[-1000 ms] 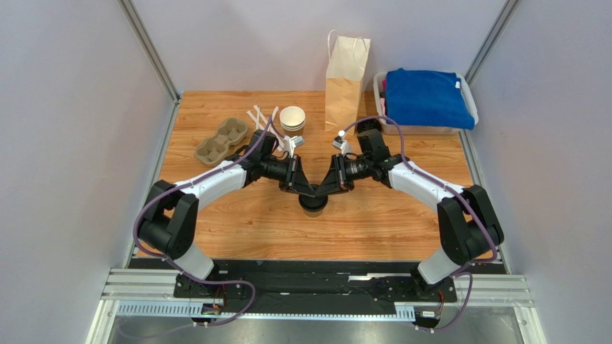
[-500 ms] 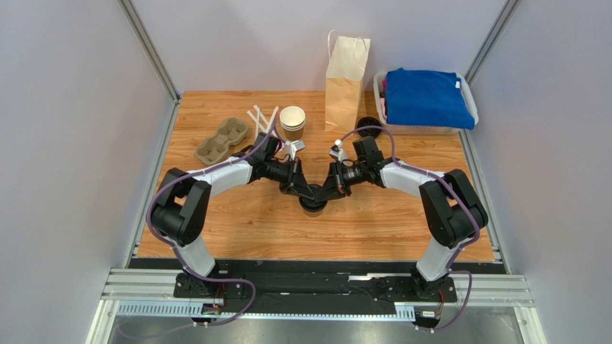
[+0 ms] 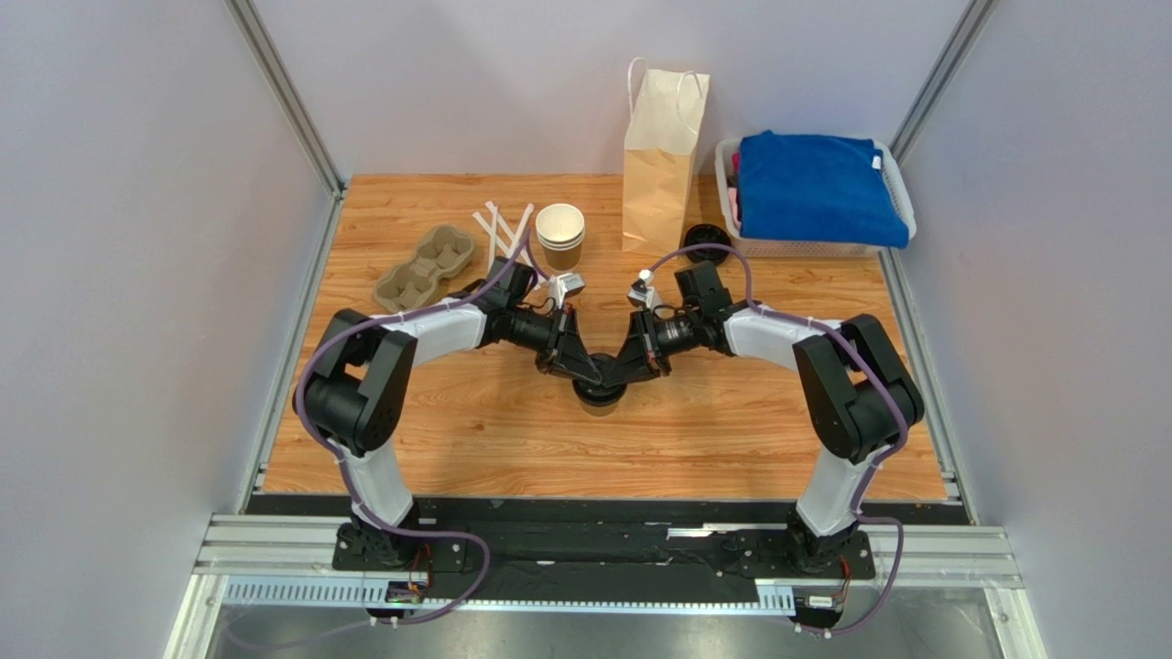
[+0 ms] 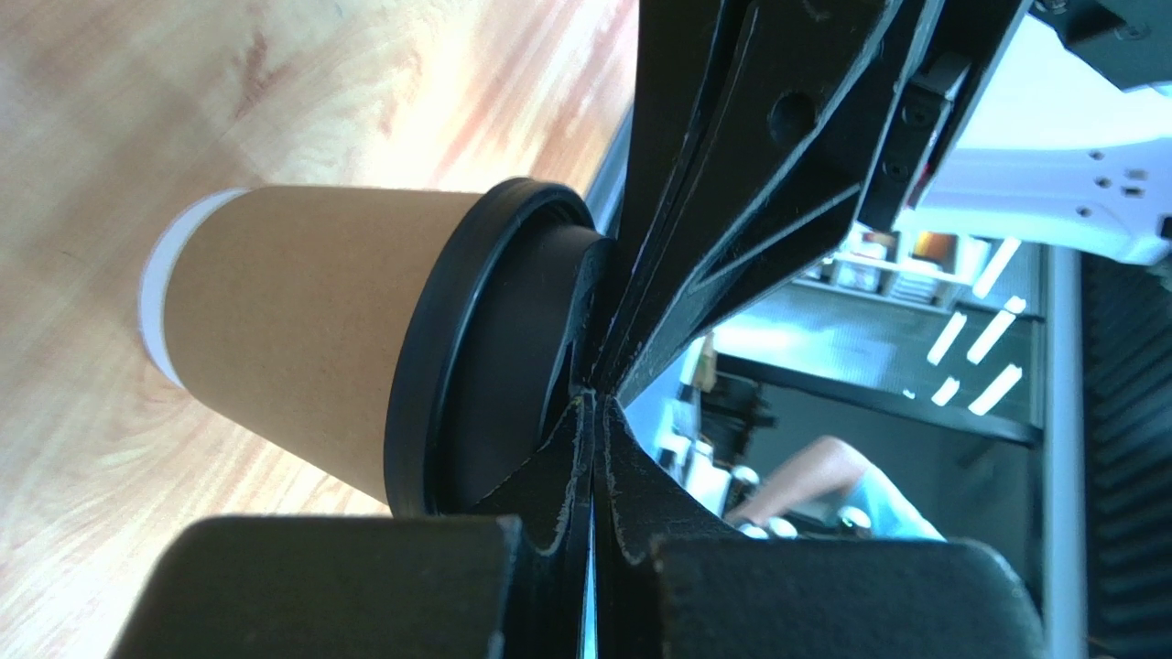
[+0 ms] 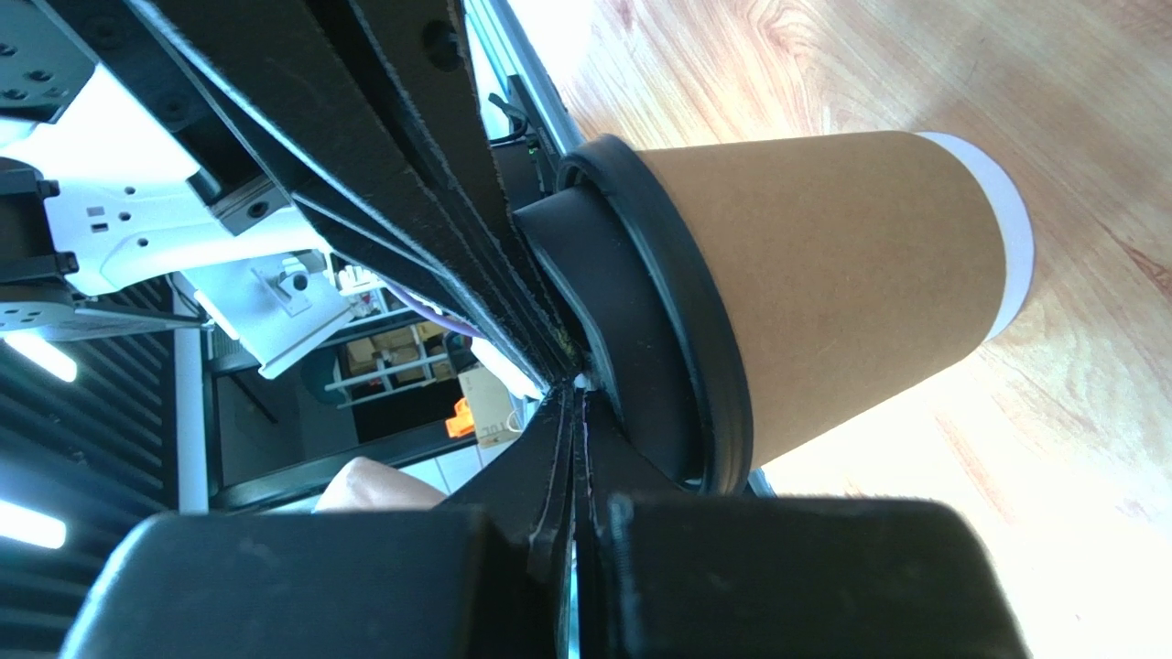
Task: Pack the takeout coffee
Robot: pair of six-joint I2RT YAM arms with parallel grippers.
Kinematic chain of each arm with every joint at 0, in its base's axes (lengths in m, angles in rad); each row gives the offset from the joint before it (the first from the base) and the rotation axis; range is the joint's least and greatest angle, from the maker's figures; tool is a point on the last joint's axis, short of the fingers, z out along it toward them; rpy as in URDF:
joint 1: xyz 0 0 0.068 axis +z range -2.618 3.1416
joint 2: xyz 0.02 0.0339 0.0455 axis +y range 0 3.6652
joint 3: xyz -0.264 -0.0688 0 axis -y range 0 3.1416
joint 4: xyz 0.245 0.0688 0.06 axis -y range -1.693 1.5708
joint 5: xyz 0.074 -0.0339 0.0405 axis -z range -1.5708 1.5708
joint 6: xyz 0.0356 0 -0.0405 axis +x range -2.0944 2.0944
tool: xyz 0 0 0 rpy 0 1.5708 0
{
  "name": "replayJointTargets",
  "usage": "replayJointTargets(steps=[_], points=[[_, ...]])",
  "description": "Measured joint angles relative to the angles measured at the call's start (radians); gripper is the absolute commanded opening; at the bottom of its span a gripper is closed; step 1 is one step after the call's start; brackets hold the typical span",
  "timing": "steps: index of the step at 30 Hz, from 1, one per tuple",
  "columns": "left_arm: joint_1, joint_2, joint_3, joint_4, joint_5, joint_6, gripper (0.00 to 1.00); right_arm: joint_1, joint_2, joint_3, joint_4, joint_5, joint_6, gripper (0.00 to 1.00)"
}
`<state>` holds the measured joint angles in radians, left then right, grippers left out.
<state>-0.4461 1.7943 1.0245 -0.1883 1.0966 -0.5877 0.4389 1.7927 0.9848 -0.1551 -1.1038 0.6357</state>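
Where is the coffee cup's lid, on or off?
On. The black lid sits on the brown cup, ringing its rim, in both wrist views.

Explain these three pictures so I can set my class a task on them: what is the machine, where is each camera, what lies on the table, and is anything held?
The machine is two robot arms, the left arm and the right arm, bolted at the near edge of a wooden table. The wide picture looks down from above and behind them; the two close ones come from a camera on each wrist. On the table are a paper bag, a stack of lidless cups, a cardboard cup carrier, a loose black lid and a basket of blue cloth. In the middle stands the takeout coffee, a brown cup with a fitted lid. Both pairs of jaws are shut, tips against that lid; nothing is gripped.
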Motion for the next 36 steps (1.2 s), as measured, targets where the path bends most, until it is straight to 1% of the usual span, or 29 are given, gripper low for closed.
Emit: replayJointTargets(steps=[9,17,20,25,32,36], points=[[0.017,0.05,0.006,0.003,0.091,0.01,0.0,-0.009,0.032,0.009,0.011,-0.042,0.003,0.0],[0.017,0.056,0.021,-0.02,0.1,0.03,0.0,-0.01,0.026,0.011,0.013,-0.046,0.002,0.0],[0.016,0.053,0.031,-0.033,0.096,0.039,0.0,-0.009,0.005,0.008,0.011,-0.021,-0.002,0.04],[0.017,0.002,0.032,-0.031,0.024,0.06,0.03,0.008,-0.063,0.002,-0.002,0.066,-0.027,0.11],[0.019,-0.132,0.031,-0.068,-0.077,0.086,0.04,0.014,-0.195,0.027,-0.021,0.092,-0.034,0.18],[0.026,-0.227,0.013,-0.118,-0.161,0.087,0.06,0.011,-0.265,0.037,-0.06,0.106,-0.06,0.27]])
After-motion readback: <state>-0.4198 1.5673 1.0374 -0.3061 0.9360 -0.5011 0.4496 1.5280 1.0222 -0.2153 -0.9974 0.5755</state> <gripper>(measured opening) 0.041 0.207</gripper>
